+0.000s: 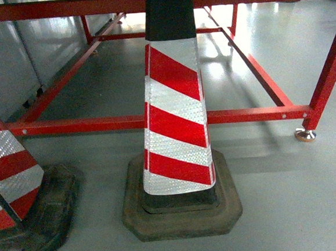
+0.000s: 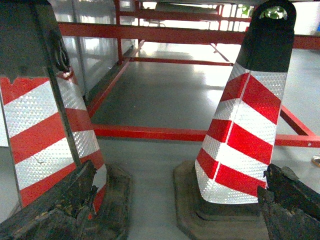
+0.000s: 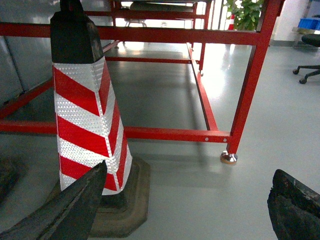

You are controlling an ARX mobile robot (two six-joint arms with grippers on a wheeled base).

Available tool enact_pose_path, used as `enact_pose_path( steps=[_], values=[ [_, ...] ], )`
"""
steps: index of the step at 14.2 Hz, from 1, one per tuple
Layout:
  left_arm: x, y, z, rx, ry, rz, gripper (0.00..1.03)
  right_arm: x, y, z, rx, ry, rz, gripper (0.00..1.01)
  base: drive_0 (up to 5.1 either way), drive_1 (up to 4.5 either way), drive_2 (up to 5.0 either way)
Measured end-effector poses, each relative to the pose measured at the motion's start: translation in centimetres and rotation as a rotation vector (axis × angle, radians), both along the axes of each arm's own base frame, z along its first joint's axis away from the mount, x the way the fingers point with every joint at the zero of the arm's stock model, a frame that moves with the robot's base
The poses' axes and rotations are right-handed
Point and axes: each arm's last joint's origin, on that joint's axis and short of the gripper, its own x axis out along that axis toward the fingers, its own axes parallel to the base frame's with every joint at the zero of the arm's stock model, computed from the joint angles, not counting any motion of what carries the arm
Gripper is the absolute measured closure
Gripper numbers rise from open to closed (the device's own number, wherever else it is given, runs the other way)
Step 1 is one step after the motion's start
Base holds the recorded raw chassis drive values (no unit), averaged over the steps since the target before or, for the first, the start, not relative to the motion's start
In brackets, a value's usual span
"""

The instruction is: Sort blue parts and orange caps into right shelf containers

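Note:
No blue parts and no orange caps show in any view. The containers are out of view too. My left gripper (image 2: 180, 170) is open over bare grey floor, its dark worn fingers (image 2: 60, 205) at the bottom corners of the left wrist view, between two traffic cones. My right gripper (image 3: 191, 170) is open as well, with nothing between its fingers (image 3: 295, 205); it hangs over floor to the right of a cone. Neither gripper appears in the head view.
A red-and-white striped cone (image 1: 176, 119) on a black base stands straight ahead, and a second cone (image 1: 9, 173) is at the left. Behind them runs a red metal frame (image 1: 243, 115) with a footed leg (image 1: 305, 133). A small bright blue object (image 3: 311, 22) and an office chair (image 3: 309, 67) are far right.

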Motion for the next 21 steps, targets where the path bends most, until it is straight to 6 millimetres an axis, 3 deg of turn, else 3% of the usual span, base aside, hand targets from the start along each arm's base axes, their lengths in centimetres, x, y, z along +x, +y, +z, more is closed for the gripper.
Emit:
enact_pose_path(
  steps=[21],
  values=[
    [0.0, 0.0, -0.02, 0.0, 0.002, 0.001, 0.05, 0.0, 0.0, 0.0, 0.0, 0.0, 0.001, 0.03, 0.0, 0.0, 0.0]
  ],
)
